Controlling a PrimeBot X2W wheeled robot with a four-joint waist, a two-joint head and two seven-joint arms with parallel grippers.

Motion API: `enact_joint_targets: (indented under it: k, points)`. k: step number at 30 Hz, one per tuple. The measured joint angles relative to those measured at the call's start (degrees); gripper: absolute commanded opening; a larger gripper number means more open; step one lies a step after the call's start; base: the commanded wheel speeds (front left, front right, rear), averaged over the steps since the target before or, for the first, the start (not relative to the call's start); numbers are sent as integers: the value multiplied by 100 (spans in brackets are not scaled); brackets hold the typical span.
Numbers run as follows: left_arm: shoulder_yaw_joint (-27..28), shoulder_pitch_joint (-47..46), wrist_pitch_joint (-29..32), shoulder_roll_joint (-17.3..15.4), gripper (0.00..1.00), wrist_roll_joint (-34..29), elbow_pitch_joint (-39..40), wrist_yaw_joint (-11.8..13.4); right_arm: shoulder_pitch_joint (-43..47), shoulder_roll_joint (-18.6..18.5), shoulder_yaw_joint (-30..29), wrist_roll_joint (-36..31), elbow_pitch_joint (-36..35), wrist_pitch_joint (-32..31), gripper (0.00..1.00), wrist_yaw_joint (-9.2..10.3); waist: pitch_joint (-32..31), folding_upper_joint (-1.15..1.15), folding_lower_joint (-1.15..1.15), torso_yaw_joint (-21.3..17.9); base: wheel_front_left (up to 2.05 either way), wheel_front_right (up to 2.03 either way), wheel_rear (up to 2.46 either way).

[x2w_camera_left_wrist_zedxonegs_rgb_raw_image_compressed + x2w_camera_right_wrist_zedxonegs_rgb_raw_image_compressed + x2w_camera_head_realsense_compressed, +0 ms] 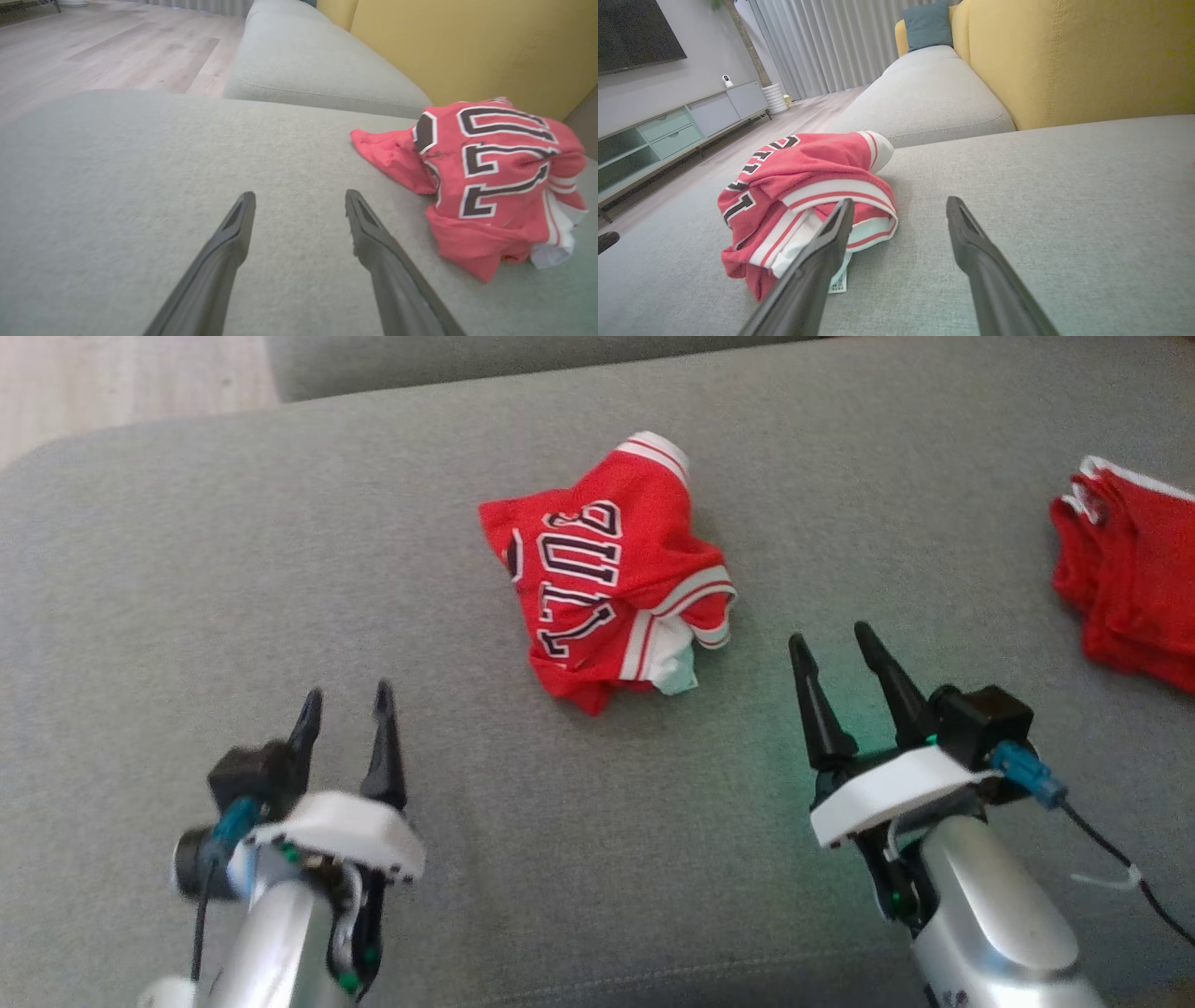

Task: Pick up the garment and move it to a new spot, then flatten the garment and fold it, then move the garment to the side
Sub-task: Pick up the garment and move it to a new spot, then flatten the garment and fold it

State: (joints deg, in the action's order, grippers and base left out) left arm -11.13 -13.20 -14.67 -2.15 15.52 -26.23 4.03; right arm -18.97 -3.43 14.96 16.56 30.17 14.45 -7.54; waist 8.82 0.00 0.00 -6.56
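A crumpled red jersey, the garment (607, 579), lies bunched on the grey cushion with dark white-edged lettering and white-and-red trim showing. The left wrist view has the garment (490, 182) at the right, and the right wrist view has the garment (803, 196) at the left. My left gripper (345, 695) hovers open at the lower left, well short of the cloth, nothing between its fingers. My right gripper (831, 639) stands open just right of the garment's near corner, its fingers empty; in its own view the right gripper (899, 205) has one finger overlapping the cloth's edge.
A second pile of red cloth (1130, 569) lies at the cushion's right edge. The grey sofa cushion (187, 597) stretches wide around the garment, with wooden floor (121, 383) beyond its far left corner. A yellow backrest (1078, 56) rises behind the seat.
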Motion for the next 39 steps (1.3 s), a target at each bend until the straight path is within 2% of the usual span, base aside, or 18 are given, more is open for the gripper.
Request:
enact_joint_targets:
  k: [5,10,20,29,39]
  points:
    - [257,550,0,-1,100,-80,215,-9,161,2,11,-1,105,0,100,0,-157,0,0,237,0,0,0]
    - [172,882,1,0,100,-22,311,0,216,2,13,-86,260,0,100,0,-210,0,0,499,0,0,0]
    - [-90,887,1,-2,100,-22,385,1,213,4,333,-154,686,0,100,0,-118,0,0,966,0,0,0]
    - [-163,790,1,0,100,-21,424,-1,167,3,274,-371,968,0,100,0,69,0,0,1183,0,0,0]
    - [-268,662,1,0,100,37,516,8,-95,3,-36,-579,924,0,100,0,266,0,0,1277,0,0,0]
